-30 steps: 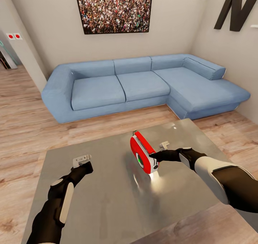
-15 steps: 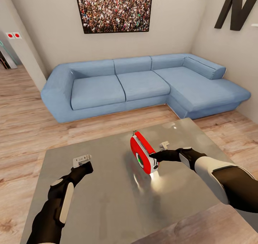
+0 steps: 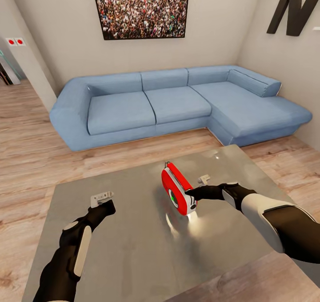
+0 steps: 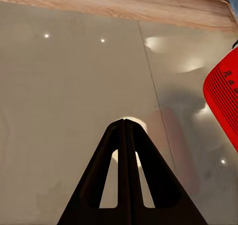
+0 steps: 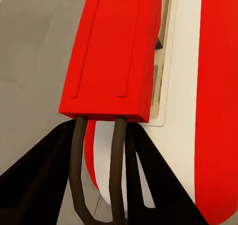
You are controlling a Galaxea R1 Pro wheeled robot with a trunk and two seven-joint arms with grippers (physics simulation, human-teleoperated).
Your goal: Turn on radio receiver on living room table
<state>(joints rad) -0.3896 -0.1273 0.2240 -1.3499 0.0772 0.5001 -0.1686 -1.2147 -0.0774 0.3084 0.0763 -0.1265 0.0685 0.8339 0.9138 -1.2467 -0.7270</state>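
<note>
Head view gives us pale wood floor (image 3: 26, 151) at the left, beige walls, a crowd photo (image 3: 141, 9) above the blue sofa (image 3: 178, 104), and a black letter (image 3: 295, 9) far right. Our left claw (image 3: 103, 198) hovers over the glossy grey worktop (image 3: 133, 244), its fingers pressed together in the left wrist view. Right of it the red radio (image 3: 177, 190) is held tilted in the air above the worktop's middle, mirrored in the sheen. Our right claw (image 3: 192, 196) holds its lower end.
</note>
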